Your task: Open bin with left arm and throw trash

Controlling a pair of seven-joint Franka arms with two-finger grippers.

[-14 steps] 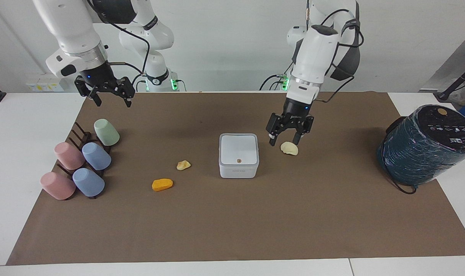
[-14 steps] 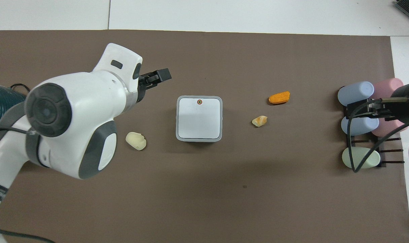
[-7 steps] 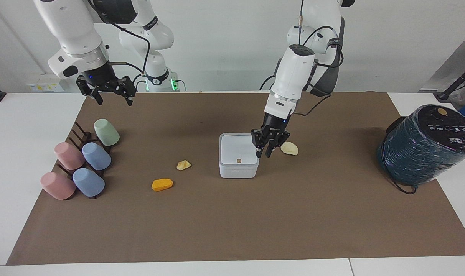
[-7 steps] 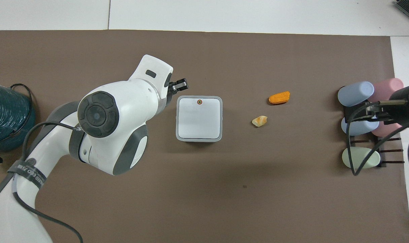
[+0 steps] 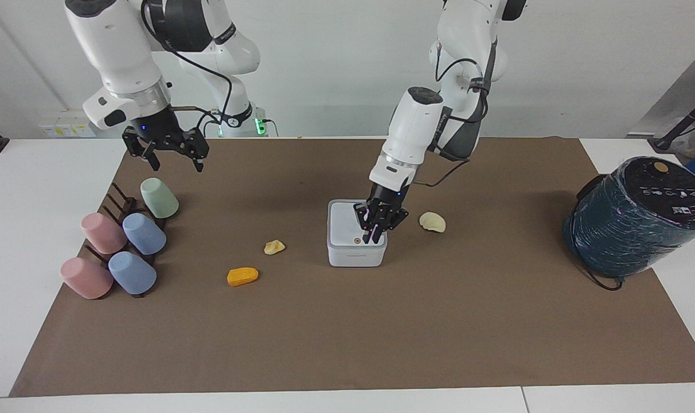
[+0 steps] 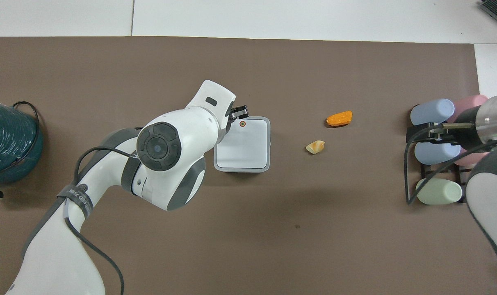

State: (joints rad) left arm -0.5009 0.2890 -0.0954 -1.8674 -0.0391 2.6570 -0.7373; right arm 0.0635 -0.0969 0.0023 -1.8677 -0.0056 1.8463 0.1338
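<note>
The white square bin [image 5: 347, 226] stands mid-mat with its lid down; it also shows in the overhead view [image 6: 246, 147]. My left gripper [image 5: 375, 234] is partly open and points down at the lid, close beside the brown button [image 5: 356, 241]; it shows in the overhead view too [image 6: 240, 112]. The cream lump [image 5: 432, 221] lies beside the bin toward the left arm's end, hidden under the arm in the overhead view. The yellowish lump [image 5: 274, 247] and the orange lump [image 5: 242, 276] lie toward the right arm's end. My right gripper [image 5: 172, 163] is open and empty, up over the mat by the cups.
A rack of several pastel cups [image 5: 124, 241] lies at the right arm's end of the mat. A big dark teal cylinder [image 5: 640, 218] with a cable stands at the left arm's end. The brown mat [image 5: 347, 344] covers the table.
My left gripper has moved from over the cream lump to over the bin's lid, and its fingers have partly closed. My right gripper has drifted slightly toward the cups.
</note>
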